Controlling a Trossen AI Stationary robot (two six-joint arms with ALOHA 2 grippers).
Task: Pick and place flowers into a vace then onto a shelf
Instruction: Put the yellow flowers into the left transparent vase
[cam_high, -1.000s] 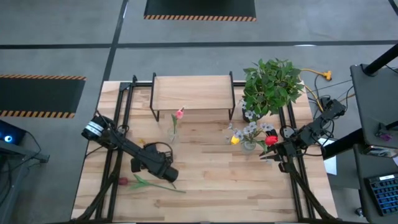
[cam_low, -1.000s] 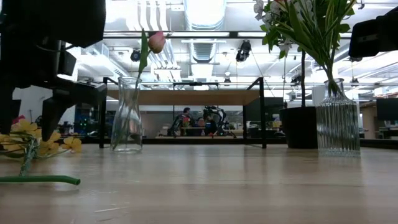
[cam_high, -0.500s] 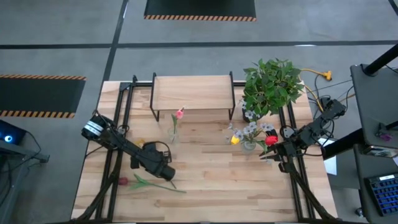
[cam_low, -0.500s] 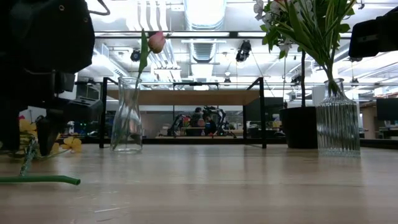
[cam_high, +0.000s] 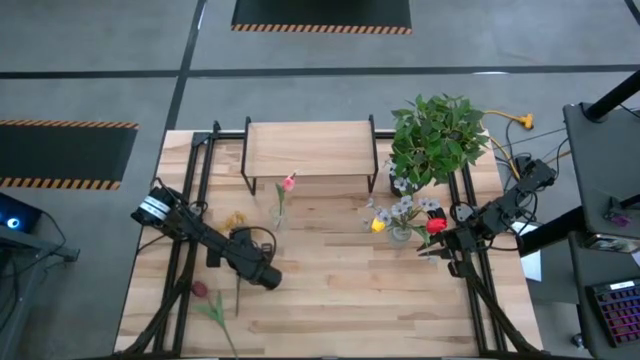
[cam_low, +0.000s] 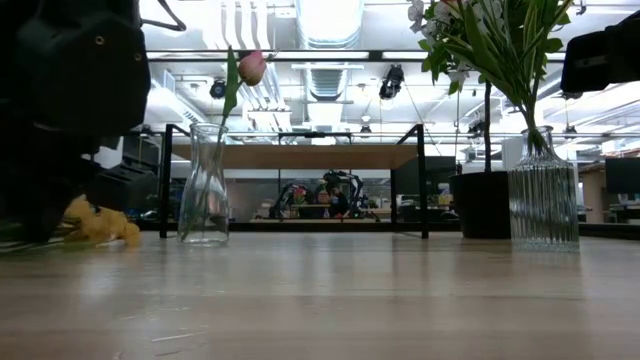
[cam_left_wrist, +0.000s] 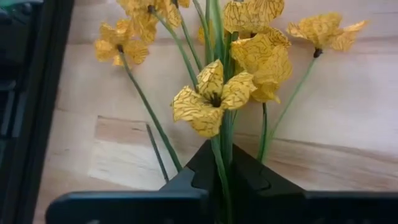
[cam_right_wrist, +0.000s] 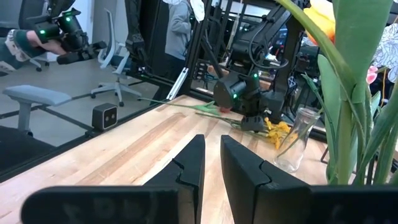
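Table scene: yellow flowers (cam_left_wrist: 214, 102) clamped in left gripper (cam_left_wrist: 221, 168)

Stems run along its fingers; clear vase (cam_high: 279, 213) sits just beyond, nearer than the right gripper (cam_right_wrist: 209, 163) (narrowly parted, empty).

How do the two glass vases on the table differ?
The smooth clear glass carafe vase has a narrow neck and holds one pink-headed flower. The ribbed clear glass vase is a straighter cylinder and holds a full mixed bunch. The carafe is nearer the left hand, the ribbed vase nearer the right hand. Both stand upright on the wooden table.
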